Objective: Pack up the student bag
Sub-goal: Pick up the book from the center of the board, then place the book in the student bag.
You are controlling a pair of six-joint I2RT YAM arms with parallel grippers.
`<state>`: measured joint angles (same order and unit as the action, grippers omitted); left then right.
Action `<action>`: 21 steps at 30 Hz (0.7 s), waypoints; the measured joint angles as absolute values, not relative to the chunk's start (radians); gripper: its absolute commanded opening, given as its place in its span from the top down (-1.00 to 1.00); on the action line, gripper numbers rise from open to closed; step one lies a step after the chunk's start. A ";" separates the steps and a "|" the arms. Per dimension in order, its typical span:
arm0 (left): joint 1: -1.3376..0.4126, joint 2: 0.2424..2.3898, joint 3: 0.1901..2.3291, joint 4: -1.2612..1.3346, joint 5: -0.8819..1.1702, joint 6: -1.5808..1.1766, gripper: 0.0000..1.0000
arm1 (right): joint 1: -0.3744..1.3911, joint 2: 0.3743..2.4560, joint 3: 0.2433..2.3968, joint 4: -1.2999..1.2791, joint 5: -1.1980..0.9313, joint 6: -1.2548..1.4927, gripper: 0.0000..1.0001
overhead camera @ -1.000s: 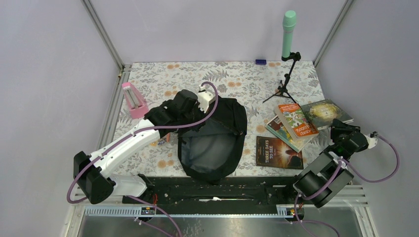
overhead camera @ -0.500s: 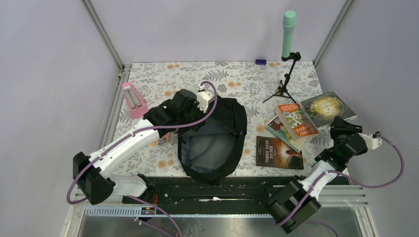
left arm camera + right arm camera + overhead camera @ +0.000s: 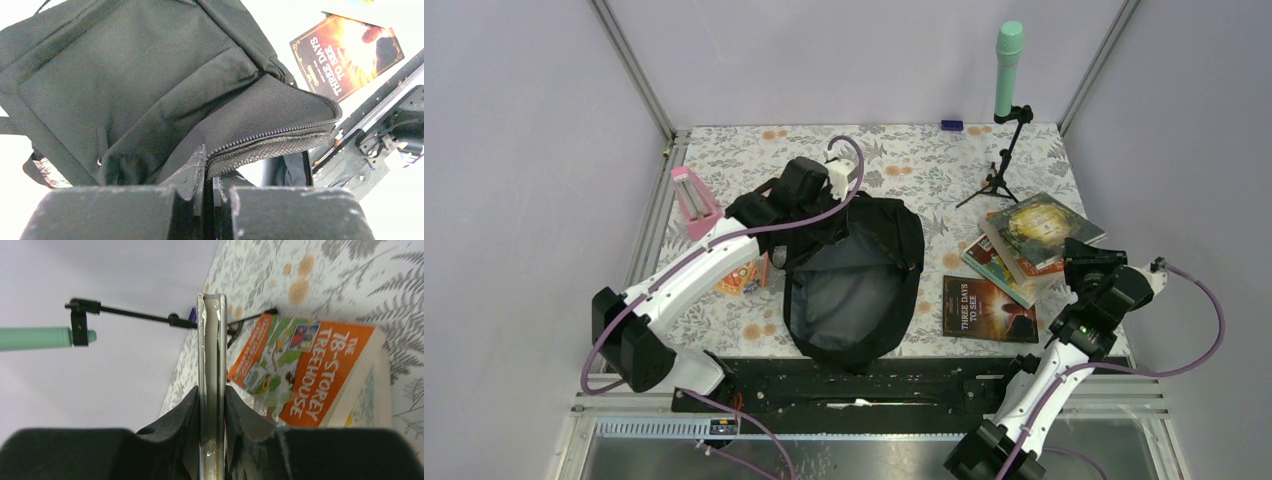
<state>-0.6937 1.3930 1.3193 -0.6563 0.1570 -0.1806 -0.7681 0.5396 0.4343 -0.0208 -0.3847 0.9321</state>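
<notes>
Bag: your student bag [image 3: 854,290] lies in the middle of the floral table [image 3: 924,160], close to the front rail. Its mouth gapes upward and the grey lining shows inside.
Left side: your left gripper [image 3: 209,172] is clamped tight on the bag's zip edge, at the far-left rim of the opening. The wrist view shows the fabric pinched between the fingers, with the zip teeth running away to the right.
Right side: your right gripper [image 3: 212,400] is closed partway on a thin green book [image 3: 1042,222], gripping it at its near edge. From the wrist you see that book edge-on, squeezed between both fingers.
Green book: it sits over the book stack to the right of the bag; you cannot tell whether it touches the stack.
Stack: the orange 18-Storey Treehouse book [image 3: 325,375] lies on top, partly covered from above by the green book.
Loose book: Three Days to See [image 3: 989,308] lies flat to the right of the bag, in front of the stack.
Far side: a pink stand [image 3: 694,200] is left of the bag, and a green tube on a tripod [image 3: 1008,70] stands at the back right.
</notes>
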 measured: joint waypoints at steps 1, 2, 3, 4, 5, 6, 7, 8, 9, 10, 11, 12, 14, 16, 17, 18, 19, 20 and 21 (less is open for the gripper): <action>-0.690 1.410 1.333 -0.656 0.158 -0.192 1.00 | -0.757 0.541 0.440 -0.037 -0.390 0.933 1.00; -0.686 1.430 1.350 -0.657 0.160 -0.205 1.00 | -0.741 0.544 0.448 -0.059 -0.399 0.932 1.00; -0.682 1.456 1.374 -0.658 0.162 -0.216 1.00 | -0.728 0.546 0.456 -0.081 -0.408 0.932 1.00; -0.678 1.486 1.402 -0.659 0.162 -0.226 1.00 | -0.715 0.548 0.463 -0.102 -0.415 0.932 1.00; -0.675 1.510 1.427 -0.658 0.162 -0.233 1.00 | -0.706 0.547 0.468 -0.118 -0.421 0.932 1.00; -0.669 1.546 1.465 -0.658 0.162 -0.244 1.00 | -0.693 0.548 0.477 -0.138 -0.432 0.933 1.00; -0.664 1.578 1.500 -0.656 0.163 -0.253 1.00 | -0.682 0.548 0.485 -0.150 -0.439 0.935 1.00; -0.656 1.612 1.539 -0.654 0.162 -0.264 1.00 | -0.662 0.550 0.497 -0.166 -0.443 0.937 1.00; -0.651 1.629 1.557 -0.651 0.162 -0.270 1.00 | -0.647 0.553 0.507 -0.173 -0.447 0.938 1.00; -0.643 1.653 1.586 -0.652 0.162 -0.281 1.00 | -0.622 0.559 0.519 -0.180 -0.449 0.939 1.00; -0.635 1.674 1.610 -0.649 0.161 -0.289 1.00 | -0.590 0.566 0.533 -0.185 -0.450 0.940 1.00; -0.625 1.702 1.644 -0.638 0.159 -0.301 1.00 | -0.560 0.573 0.543 -0.189 -0.451 0.941 1.00; -0.608 1.737 1.684 -0.622 0.152 -0.318 1.00 | -0.493 0.588 0.561 -0.191 -0.456 0.947 1.00; -0.593 1.765 1.708 -0.606 0.141 -0.333 1.00 | -0.442 0.601 0.571 -0.191 -0.461 0.956 1.00; -0.587 1.776 1.716 -0.598 0.134 -0.339 1.00 | -0.419 0.607 0.575 -0.191 -0.462 0.960 1.00; -0.580 1.786 1.722 -0.590 0.130 -0.344 1.00 | -0.399 0.614 0.576 -0.190 -0.462 0.964 1.00; -0.575 1.795 1.724 -0.580 0.126 -0.348 1.00 | -0.384 0.618 0.576 -0.190 -0.461 0.967 1.00; -0.571 1.803 1.727 -0.576 0.125 -0.350 1.00 | -0.365 0.623 0.577 -0.191 -0.459 0.971 1.00; -0.568 1.810 1.728 -0.573 0.124 -0.353 1.00 | -0.348 0.626 0.577 -0.191 -0.455 0.975 1.00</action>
